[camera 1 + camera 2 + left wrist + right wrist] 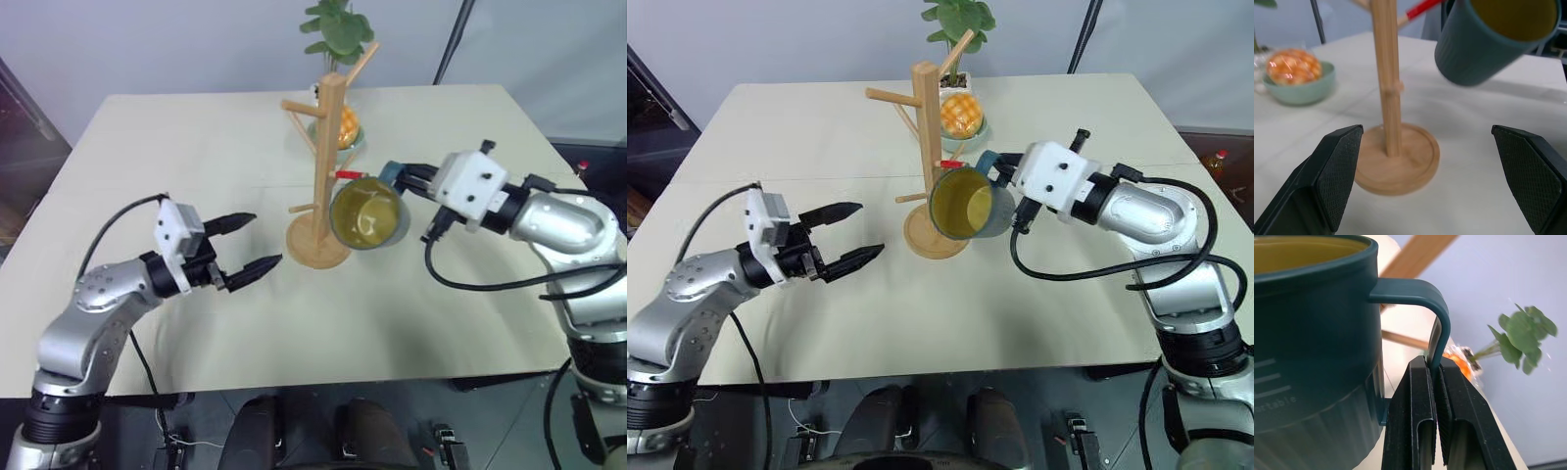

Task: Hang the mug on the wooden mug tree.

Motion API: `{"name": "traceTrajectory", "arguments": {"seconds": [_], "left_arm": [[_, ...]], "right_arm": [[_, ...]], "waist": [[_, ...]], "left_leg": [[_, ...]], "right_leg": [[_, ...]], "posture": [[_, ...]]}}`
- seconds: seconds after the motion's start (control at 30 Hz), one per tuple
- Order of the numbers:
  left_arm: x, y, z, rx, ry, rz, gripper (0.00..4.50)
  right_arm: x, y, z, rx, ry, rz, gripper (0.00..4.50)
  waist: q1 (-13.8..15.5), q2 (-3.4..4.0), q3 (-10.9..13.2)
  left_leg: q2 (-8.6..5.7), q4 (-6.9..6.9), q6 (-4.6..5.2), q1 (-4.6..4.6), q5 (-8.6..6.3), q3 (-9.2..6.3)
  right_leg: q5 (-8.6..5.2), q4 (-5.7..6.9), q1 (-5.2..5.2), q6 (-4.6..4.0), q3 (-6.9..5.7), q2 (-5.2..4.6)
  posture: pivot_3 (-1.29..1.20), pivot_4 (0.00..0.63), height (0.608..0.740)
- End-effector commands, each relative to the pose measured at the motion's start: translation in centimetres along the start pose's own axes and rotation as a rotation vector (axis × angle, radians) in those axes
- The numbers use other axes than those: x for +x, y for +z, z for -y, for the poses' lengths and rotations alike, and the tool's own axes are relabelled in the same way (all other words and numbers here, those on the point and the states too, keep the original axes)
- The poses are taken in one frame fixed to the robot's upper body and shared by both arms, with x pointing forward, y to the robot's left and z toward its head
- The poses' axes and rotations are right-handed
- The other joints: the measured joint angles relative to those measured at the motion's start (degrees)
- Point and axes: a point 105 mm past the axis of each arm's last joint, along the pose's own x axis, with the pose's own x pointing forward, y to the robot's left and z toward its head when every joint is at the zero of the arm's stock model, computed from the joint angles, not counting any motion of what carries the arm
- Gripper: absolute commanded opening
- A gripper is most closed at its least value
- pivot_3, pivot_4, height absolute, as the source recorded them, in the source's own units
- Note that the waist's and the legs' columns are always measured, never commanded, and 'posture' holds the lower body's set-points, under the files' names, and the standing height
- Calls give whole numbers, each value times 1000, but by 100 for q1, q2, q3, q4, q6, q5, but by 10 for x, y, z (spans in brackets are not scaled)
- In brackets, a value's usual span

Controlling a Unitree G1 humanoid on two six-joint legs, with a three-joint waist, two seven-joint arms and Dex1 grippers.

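The mug (pixel 369 214) is grasped by its handle in the clenched right end effector (pixel 1436 382), lifted at 3 o'clock of the wooden mug tree (pixel 327 157), not yet hung; the left end effector (pixel 250 245) is held released

Surface (pixel 196 294): pale beige, rectangular, matte, evenly lit. Wall (pixel 147 39) behind: plain light grey-blue. A thin black pole (pixel 454 41) rises at a slant past the far edge. Dark furniture (pixel 24 137) stands off the left edge. Dark floor (pixel 1215 137) lies at far right.
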Motion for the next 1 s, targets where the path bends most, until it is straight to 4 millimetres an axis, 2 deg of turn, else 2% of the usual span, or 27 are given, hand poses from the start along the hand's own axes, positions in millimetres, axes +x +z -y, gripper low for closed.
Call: {"name": "traceTrajectory", "arguments": {"seconds": [0.03,0.27,0.6,0.63,0.7,0.8,0.9,1.0], "left_arm": [[-3,16,3,35,-10,34,4500],[-5,15,4,32,-9,23,4500],[-6,15,5,36,-3,19,4500],[-6,15,6,36,-3,19,4500],[-5,15,6,35,-3,21,4500],[-5,15,6,35,-2,21,4500],[-5,15,5,35,2,20,4500],[-9,11,-3,21,48,16,4500]], "right_arm": [[5,15,7,-46,-6,38,28],[19,20,7,-62,15,42,28],[31,13,10,-83,18,-11,28],[31,13,11,-83,13,-10,670],[31,14,15,-95,-5,-12,1380],[29,14,20,-118,-27,-21,2808],[23,11,26,-125,-49,-39,2808],[7,-3,37,-61,-102,-74,2808]], "waist": [[1,0,0],[-8,0,0],[-2,0,0],[-2,0,0],[-3,0,0],[-10,-1,0],[-7,0,0],[11,-1,0]], "left_leg": [[0,0,0,0,0,0],[0,2,0,-1,0,0],[-1,3,1,-2,0,0],[-1,3,1,-3,0,0],[-1,3,1,-3,0,0],[0,3,1,-2,0,0],[-1,3,1,-2,0,0],[-1,3,1,-3,0,0]], "right_leg": [[0,0,0,0,0,0],[0,0,0,0,0,0],[0,1,-1,0,0,0],[0,1,-1,0,0,0],[0,1,-2,0,0,0],[0,1,-1,0,0,0],[0,1,-1,0,0,0],[0,1,-1,0,0,0]], "posture": [[0,150,739],[0,150,739],[0,150,739],[0,150,739],[0,150,739],[0,150,739],[0,150,739],[0,150,739]]}}
